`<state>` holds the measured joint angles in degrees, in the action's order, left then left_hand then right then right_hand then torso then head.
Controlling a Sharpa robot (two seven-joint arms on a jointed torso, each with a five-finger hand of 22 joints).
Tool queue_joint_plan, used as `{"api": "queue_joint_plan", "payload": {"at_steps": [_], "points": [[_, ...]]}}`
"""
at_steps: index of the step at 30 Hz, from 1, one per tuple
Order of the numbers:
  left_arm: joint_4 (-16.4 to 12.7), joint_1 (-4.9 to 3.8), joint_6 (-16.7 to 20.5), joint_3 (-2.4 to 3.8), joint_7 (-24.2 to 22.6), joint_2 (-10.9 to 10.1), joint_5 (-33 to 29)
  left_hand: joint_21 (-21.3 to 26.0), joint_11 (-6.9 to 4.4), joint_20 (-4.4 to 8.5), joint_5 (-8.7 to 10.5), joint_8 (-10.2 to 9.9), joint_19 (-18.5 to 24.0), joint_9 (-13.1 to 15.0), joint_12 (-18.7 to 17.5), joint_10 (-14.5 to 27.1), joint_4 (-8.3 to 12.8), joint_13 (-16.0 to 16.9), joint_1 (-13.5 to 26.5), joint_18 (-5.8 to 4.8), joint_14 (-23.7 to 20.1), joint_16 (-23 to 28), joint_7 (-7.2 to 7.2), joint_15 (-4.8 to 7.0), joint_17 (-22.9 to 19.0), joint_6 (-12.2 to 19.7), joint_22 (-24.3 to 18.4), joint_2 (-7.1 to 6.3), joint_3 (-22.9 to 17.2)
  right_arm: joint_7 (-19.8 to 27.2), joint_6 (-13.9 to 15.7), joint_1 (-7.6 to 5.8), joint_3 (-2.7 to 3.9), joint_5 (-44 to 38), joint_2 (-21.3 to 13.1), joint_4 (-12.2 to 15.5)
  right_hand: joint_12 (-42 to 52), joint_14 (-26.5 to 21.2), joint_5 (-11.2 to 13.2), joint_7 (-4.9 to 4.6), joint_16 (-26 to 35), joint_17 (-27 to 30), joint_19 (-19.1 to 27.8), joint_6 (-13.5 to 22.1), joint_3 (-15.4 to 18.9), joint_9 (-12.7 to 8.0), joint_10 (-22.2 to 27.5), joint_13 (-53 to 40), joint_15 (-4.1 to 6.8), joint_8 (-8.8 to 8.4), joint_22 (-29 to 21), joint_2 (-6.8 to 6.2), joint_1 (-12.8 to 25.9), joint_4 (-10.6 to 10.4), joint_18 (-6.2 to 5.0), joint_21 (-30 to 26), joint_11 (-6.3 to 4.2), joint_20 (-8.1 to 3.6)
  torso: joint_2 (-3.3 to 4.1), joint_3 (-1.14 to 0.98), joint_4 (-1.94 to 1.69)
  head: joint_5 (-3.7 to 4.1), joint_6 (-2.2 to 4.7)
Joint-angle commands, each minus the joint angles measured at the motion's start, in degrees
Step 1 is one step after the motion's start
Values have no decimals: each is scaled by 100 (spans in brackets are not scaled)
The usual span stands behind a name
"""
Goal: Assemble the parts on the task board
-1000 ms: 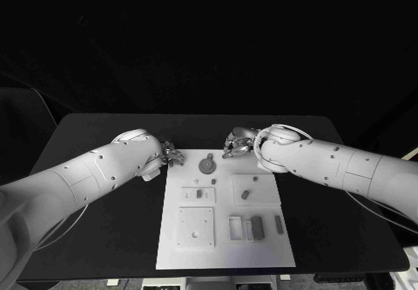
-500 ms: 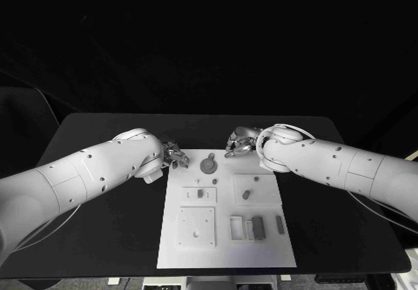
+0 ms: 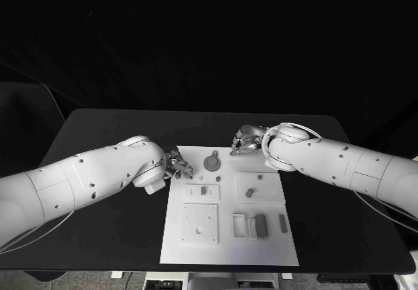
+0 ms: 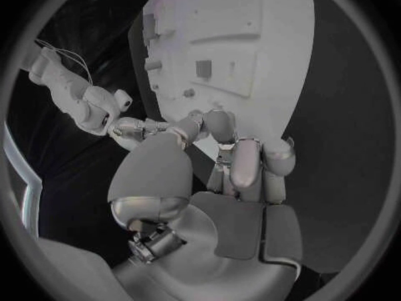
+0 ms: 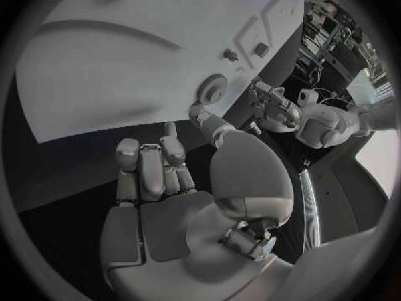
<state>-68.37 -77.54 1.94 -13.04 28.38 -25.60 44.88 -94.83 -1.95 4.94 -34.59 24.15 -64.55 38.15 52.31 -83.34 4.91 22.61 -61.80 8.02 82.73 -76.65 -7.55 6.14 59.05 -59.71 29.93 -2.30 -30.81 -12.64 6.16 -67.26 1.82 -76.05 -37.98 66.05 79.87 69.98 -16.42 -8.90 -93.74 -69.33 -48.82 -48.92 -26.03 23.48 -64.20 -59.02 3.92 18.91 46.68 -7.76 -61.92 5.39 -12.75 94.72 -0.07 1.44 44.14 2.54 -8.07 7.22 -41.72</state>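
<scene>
The white task board (image 3: 199,254) lies in the middle of the black table. On it are a round toothed part (image 3: 212,162), a small part (image 3: 217,179), two parts in raised square plates (image 3: 203,191) (image 3: 249,193), a dark block (image 3: 260,225) and a slim bar (image 3: 282,222). My left hand (image 3: 179,166) hovers at the board's far left corner, its fingers (image 4: 242,160) curled in with nothing in them. My right hand (image 3: 246,142) sits just past the board's far edge, beside the toothed part (image 5: 213,87); its fingers (image 5: 154,164) are likewise curled and hold nothing.
A white square plate with a hole (image 3: 199,223) and a white frame (image 3: 237,225) sit on the board's near half. Bare black table (image 3: 104,241) lies on both sides of the board. Each wrist view shows the other hand (image 4: 129,127) (image 5: 271,107) across the board's corner.
My left hand has moved a little nearer along the board's left edge. The right hand has stayed in place; the whole view has shifted slightly.
</scene>
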Motion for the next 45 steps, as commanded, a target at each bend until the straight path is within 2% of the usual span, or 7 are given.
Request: {"api": "queue_joint_plan", "payload": {"at_steps": [1, 7, 10, 17, 35, 40, 45], "points": [[-180, -18, 350, -56, 152, -64, -452, -26, 4, -3, -632, 319, -50, 205, 37, -50, 272, 8, 19, 431, 119, -25, 329, 78, 11, -1405, 8, -45, -329, 43, 8, 15, 1, -29, 14, -28, 31, -12, -17, -54, -18, -7, 16, -8, -24, -7, -40, 9, 33, -5, -9, 4, 61, -4, -107, 81, -18, -11, -1, -5, -5, -26, -45], [-358, -13, 439, -56, 171, -206, -485, -43, -4, -2, -661, 329, -66, 210, 46, -71, 274, 15, 27, 439, 137, -42, 337, 82, 24, -1425, 13, -55, -334, 50, 15, 28, 1, -24, 14, -46, 31, -20, -17, -53, -15, 2, 15, -8, -24, -7, -41, 9, 34, -5, -10, 4, 61, -4, -107, 81, -18, -11, 9, -5, 7, -98, -4], [-372, -10, 445, -56, 177, -212, -485, -45, -6, -2, -665, 331, -68, 211, 47, -74, 275, 16, 28, 441, 140, -44, 338, 82, 27, -1428, 13, -56, -336, 50, 11, 35, 1, -18, 17, -58, 31, -20, -17, -53, -15, 2, 15, -8, -24, -7, -41, 9, 34, -5, -10, 4, 61, -4, -107, 82, -19, -11, 13, -3, 5, -143, -23], [-449, 10, 383, -55, 184, -222, -509, -50, -8, -2, -672, 333, -73, 213, 49, -79, 275, 18, 30, 443, 145, -49, 340, 83, 31, -1433, 15, -58, -339, 58, 10, 54, 2, -17, 32, -51, 32, -21, -17, -53, -15, 4, 15, -8, -25, -7, -41, 9, 34, -5, -10, 4, 61, -4, -107, 82, -19, -11, 22, -7, 13, -168, -19], [-289, 34, 345, -52, 168, -203, -555, -62, -14, -1, -688, 339, -83, 216, 54, -92, 277, 23, 32, 449, 156, -61, 346, 86, 40, -1445, 18, -62, -348, 68, 0, 90, 2, -14, 44, -51, 32, -11, -17, -54, -19, -5, 15, -8, -26, -8, -41, 10, 34, -5, -10, 4, 61, -3, -108, 83, -19, -11, 29, -1, 15, -114, 194], [-300, 34, 357, -52, 173, -206, -555, -64, -15, -1, -690, 340, -85, 217, 55, -95, 278, 24, 32, 450, 159, -63, 347, 86, 42, -1447, 19, -62, -350, 67, 0, 91, 2, -14, 43, -51, 32, -14, -17, -54, -18, -2, 15, -8, -26, -8, -42, 10, 34, -5, -10, 5, 61, -3, -108, 83, -19, -11, 30, -2, 9, -114, 217], [-320, 32, 343, -53, 182, -205, -506, -67, -16, 0, -693, 342, -87, 217, 56, -97, 279, 25, 32, 452, 161, -65, 348, 87, 44, -1449, 20, -62, -352, 64, -3, 91, 2, -13, 34, -53, 33, -20, -17, -54, -16, 4, 14, -7, -27, -8, -42, 10, 34, -5, -11, 5, 61, -3, -108, 83, -19, -11, 27, -3, 11, -141, 156]]}}
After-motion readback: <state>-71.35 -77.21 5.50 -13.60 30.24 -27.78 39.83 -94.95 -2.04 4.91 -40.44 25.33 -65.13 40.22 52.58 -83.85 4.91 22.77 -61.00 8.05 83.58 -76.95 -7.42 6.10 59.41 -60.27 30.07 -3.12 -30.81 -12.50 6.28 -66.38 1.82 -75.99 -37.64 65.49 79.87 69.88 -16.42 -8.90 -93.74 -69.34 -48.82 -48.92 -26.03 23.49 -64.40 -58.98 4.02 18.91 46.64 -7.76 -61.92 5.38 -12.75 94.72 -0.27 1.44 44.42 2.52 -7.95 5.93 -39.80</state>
